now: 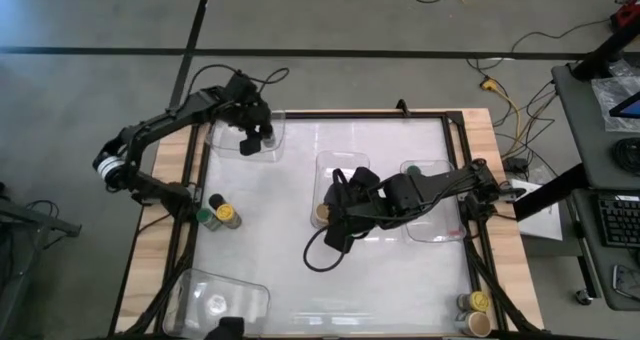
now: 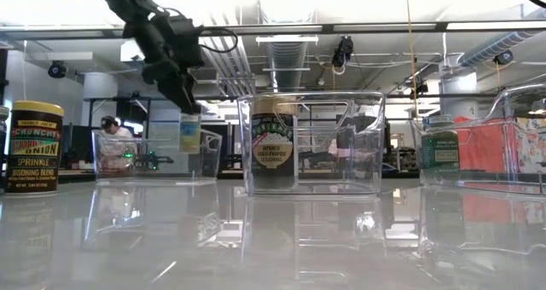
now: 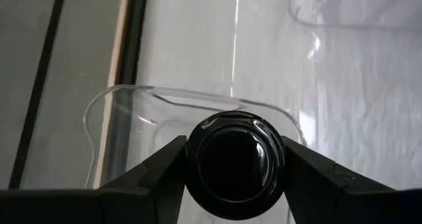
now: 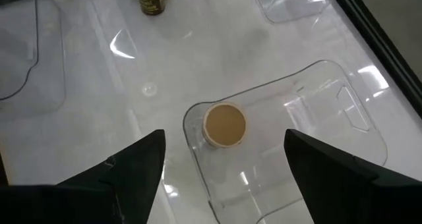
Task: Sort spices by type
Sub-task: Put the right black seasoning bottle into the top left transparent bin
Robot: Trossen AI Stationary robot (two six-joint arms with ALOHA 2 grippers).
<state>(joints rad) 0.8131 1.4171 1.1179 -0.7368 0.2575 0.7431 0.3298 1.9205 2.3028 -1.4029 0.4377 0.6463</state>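
My left gripper (image 1: 257, 135) is shut on a black-lidded spice jar (image 2: 189, 132) over the clear bin at the table's far left (image 1: 240, 140). My right gripper (image 4: 224, 151) hangs open above the middle bin (image 1: 345, 165), touching nothing. A tan-lidded jar (image 4: 225, 125) stands on that bin's floor, below and between its fingers. Three jars, one black-lidded, one green-lidded (image 1: 207, 217) and one yellow-lidded (image 1: 229, 215), stand on the table at the left. Two more jars (image 1: 478, 302) stand at the near right corner. My left gripper pinches the jar by its black lid (image 3: 234, 161), one finger (image 3: 165, 168) on each side of it. The fingers slant down from above. The jar hangs upright below them (image 2: 189, 136), clear of the bin's floor and about level with its rim (image 3: 191, 100).
A third clear bin (image 1: 440, 225) lies right of the middle one, and a fourth (image 1: 225, 300) at the near left corner. A dark frame (image 1: 470, 230) runs around the white table top. Bare table lies between the bins.
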